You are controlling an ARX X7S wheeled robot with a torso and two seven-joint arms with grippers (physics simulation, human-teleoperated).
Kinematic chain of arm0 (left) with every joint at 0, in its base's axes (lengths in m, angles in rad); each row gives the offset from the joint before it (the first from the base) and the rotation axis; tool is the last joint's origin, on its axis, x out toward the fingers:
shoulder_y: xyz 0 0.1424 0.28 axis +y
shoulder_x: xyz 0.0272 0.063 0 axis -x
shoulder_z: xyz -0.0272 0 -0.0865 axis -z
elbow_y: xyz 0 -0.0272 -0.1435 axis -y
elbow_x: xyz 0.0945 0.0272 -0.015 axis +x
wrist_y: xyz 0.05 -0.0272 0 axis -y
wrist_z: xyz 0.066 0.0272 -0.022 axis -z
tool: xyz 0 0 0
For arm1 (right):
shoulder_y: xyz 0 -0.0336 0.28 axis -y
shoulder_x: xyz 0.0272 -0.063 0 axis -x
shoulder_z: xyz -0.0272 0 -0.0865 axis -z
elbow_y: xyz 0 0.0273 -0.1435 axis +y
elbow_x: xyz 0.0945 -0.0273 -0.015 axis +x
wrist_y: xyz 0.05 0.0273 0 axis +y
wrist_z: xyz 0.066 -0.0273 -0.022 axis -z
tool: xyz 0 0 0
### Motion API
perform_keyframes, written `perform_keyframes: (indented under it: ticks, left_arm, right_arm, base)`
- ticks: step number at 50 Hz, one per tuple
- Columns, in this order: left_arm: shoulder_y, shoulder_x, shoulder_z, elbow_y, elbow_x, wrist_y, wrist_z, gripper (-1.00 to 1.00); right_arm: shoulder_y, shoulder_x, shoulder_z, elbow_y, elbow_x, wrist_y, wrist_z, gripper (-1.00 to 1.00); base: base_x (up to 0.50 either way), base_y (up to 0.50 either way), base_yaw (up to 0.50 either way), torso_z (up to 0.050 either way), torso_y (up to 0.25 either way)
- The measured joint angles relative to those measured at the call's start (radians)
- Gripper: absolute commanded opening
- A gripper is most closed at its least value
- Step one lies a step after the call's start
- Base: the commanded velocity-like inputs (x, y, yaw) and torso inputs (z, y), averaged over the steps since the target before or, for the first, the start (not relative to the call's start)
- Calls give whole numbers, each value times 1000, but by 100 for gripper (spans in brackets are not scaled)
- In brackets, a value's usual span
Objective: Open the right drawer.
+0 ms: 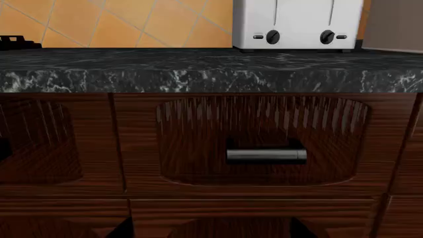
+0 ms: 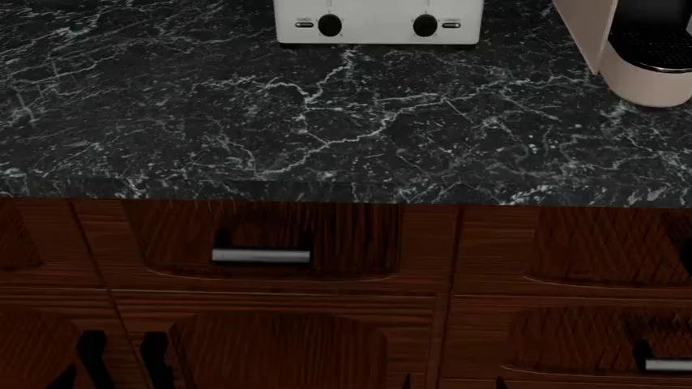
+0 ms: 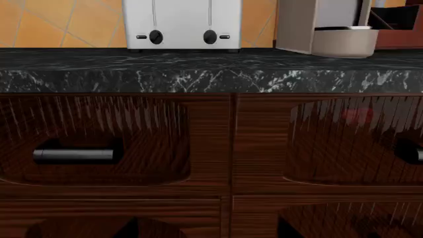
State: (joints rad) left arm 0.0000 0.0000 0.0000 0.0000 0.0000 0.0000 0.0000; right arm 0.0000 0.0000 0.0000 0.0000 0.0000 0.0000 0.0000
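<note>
The right drawer (image 3: pixel 343 144) is a wide dark reddish-brown front with a recessed panel, and it is shut. Only the end of its silver handle (image 3: pixel 416 154) shows at the frame edge. In the head view the drawer (image 2: pixel 584 243) sits under the counter at the right, with the end of its handle just in view. My right gripper (image 3: pixel 205 234) is open and empty. It faces the seam between this drawer and the narrower drawer (image 3: pixel 99 144). My left gripper (image 1: pixel 211 234) is open and empty in front of the narrower drawer (image 1: pixel 264 144) and its short handle (image 1: pixel 266 154). The left gripper also shows in the head view (image 2: pixel 122 358).
A black marble countertop (image 2: pixel 324 121) overhangs the drawers. A white toaster (image 2: pixel 377 23) and a beige coffee machine (image 2: pixel 638 57) stand on it. Lower cabinet fronts sit below, and one has a silver handle (image 2: pixel 665 365). An orange tiled wall (image 1: pixel 132 22) is behind.
</note>
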Motion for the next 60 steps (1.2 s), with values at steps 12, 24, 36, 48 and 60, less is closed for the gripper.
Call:
perform_keyframes:
  ticks: [12,24,36,48,60]
  left_arm:
    - [0,-27,29,12,-31,-16,-40,100]
    - [-5,-52,48,0,-57,3,-73,100]
    - [-7,-71,71,-7,-91,19,-78,100]
    - [-6,-87,91,-3,-115,23,-82,100]
    - [-7,-102,111,1,-141,24,-81,100]
  right_arm:
    - [2,19,-27,3,22,-29,31,100]
    - [-5,42,-54,-3,50,-63,62,100]
    - [-4,62,-73,1,78,-73,83,100]
    - [-2,77,-87,1,104,-75,100,100]
    - [0,91,-98,8,124,-83,116,100]
  base:
    - [0,0,0,0,0]
    - [0,-250,0,0,0]
    - [0,-484,0,0,0]
    - [0,-500,0,0,0]
    - [0,-304,0,0,0]
